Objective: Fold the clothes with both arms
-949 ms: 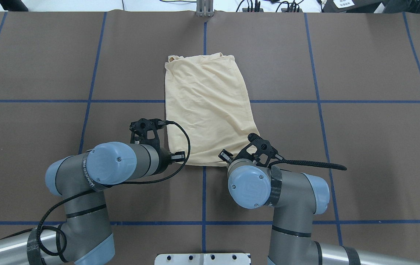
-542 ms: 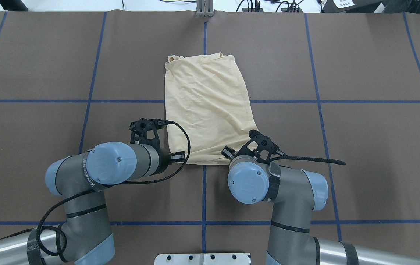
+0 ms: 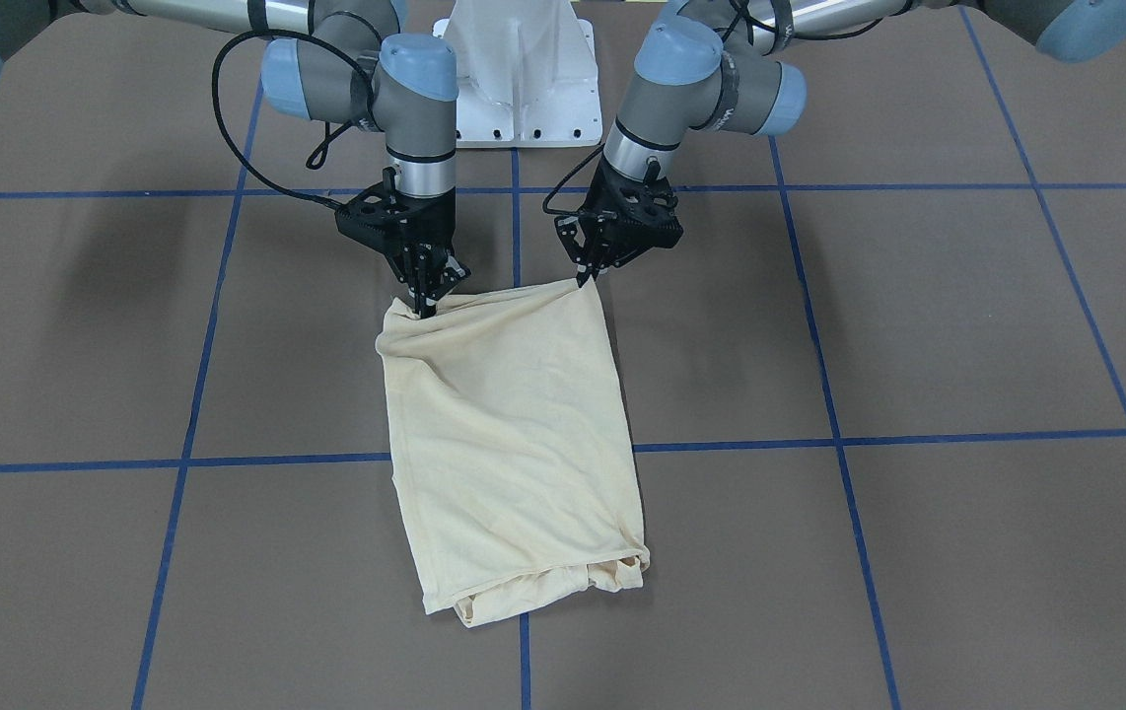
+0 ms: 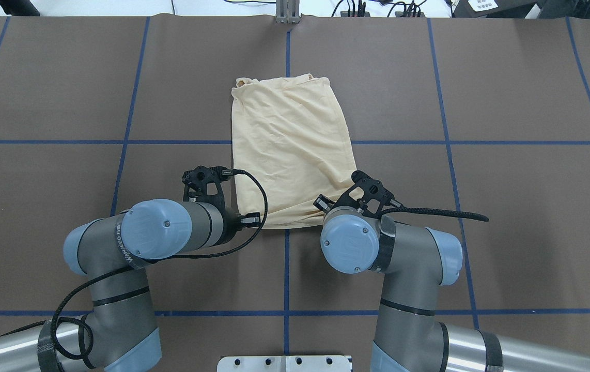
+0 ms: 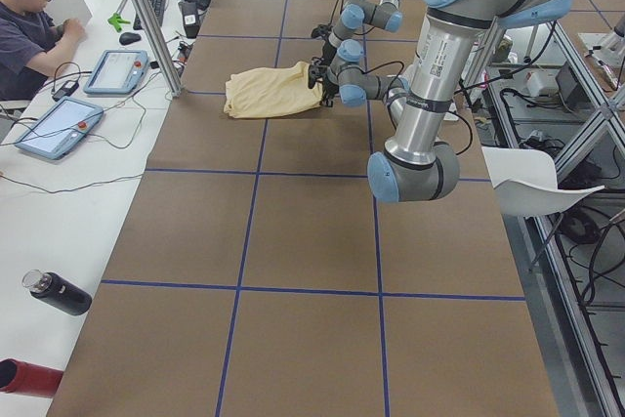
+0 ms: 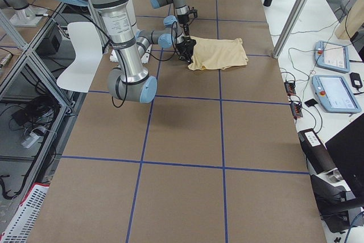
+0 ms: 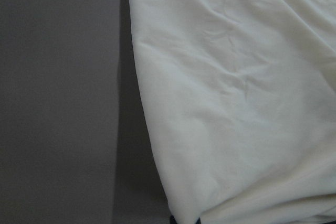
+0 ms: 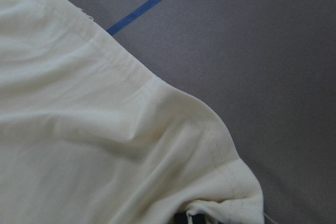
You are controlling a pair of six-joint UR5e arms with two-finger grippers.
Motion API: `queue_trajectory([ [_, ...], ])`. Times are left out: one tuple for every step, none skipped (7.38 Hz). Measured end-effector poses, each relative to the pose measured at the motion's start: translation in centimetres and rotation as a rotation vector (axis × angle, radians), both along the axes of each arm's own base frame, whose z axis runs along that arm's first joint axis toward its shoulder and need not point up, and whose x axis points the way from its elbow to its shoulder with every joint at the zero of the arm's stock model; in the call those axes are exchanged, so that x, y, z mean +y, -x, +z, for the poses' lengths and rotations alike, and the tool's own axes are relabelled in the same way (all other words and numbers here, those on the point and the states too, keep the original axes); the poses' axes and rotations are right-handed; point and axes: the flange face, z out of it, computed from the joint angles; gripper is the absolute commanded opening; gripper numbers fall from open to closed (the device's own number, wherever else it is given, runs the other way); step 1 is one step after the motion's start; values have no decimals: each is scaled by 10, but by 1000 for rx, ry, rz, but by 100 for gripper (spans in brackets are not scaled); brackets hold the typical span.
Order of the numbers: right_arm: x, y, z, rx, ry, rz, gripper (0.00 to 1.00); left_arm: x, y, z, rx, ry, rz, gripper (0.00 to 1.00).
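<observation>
Pinching the two corners nearest the robot, both pincers are clenched on the folded cream-yellow T-shirt (image 3: 514, 444): the left pincer (image 3: 585, 279) holds one corner and the right pincer (image 3: 422, 304) the other (that corner is bunched and raised a little). The rest of the garment lies on the brown table (image 3: 918, 325) as a narrow rectangle, plain side up, crossing a blue tape line (image 3: 267, 460).
</observation>
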Motion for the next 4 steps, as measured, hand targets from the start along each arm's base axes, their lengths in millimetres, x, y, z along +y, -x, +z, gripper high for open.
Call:
queue_trajectory([
  [-6,-10,-10,-20,-8,8,0,1,4,-5,9,-3,1,0],
  [-5,-25,-23,-47,-19,7,0,4,11,-14,28,-11,2,0],
  [10,-46,-40,-73,-34,-15,0,11,26,-25,57,-19,9,0],
  [41,-66,-62,-88,-40,-58,0,23,47,-33,87,-23,25,0],
])
